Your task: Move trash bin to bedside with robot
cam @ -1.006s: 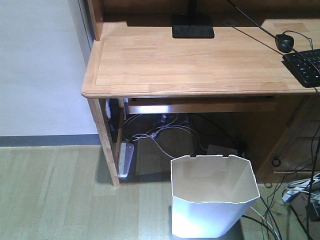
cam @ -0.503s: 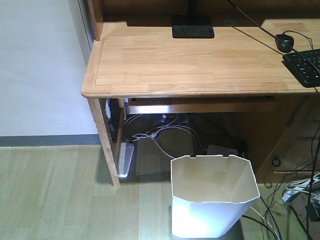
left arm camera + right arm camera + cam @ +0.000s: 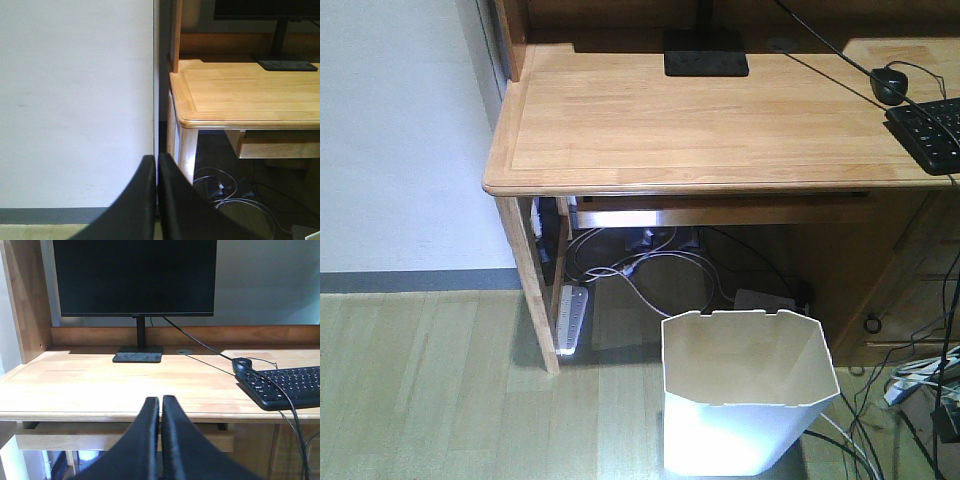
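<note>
My left gripper [image 3: 156, 167] and right gripper [image 3: 160, 407] are both pinched together, holding nothing. The one trash bin [image 3: 740, 435] stands on the floor, near side of the one desk [image 3: 700, 120]; no bed shows. Loose cables [image 3: 915, 370] just right could snag it, and a rim pinch might tip it. One monitor [image 3: 135, 275], one keyboard [image 3: 285, 387].

We log our left gripper [image 3: 156, 162] level, jaws pressed together. Our right gripper [image 3: 160, 402] sits level too, jaws likewise together.
</note>
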Controlling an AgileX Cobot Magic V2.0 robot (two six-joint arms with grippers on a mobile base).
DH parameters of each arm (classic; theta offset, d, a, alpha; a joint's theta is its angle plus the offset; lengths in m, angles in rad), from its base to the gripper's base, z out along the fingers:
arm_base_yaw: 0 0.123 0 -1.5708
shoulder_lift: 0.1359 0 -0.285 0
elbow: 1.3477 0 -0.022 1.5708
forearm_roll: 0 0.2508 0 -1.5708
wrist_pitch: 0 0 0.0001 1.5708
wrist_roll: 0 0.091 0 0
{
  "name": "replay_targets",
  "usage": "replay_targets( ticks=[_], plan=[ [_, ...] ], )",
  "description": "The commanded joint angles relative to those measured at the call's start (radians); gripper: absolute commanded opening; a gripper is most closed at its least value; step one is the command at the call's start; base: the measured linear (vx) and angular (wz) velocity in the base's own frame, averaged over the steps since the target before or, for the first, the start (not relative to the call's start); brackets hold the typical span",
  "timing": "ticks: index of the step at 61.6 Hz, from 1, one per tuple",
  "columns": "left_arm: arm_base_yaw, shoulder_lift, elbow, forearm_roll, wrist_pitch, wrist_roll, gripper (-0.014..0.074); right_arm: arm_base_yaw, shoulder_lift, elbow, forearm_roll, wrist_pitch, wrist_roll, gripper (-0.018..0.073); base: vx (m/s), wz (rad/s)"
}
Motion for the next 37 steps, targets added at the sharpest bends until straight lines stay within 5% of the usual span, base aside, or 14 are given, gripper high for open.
replay_targets(
  ticks=[1, 37],
  plan=[
    [-0.002, -0.009, 0.029, -0.004, -0.07, -0.008, -0.0006, -0.004, -0.012, 0.018, -0.014, -0.069, -0.005, -0.0011, 0.0, 0.0],
    [-0.002, -0.009, 0.029, -0.004, -0.07, -0.008, -0.0006, -0.004, -0.012, 0.018, -0.014, -0.158, -0.037, -0.0011, 0.0, 0.0]
  ],
)
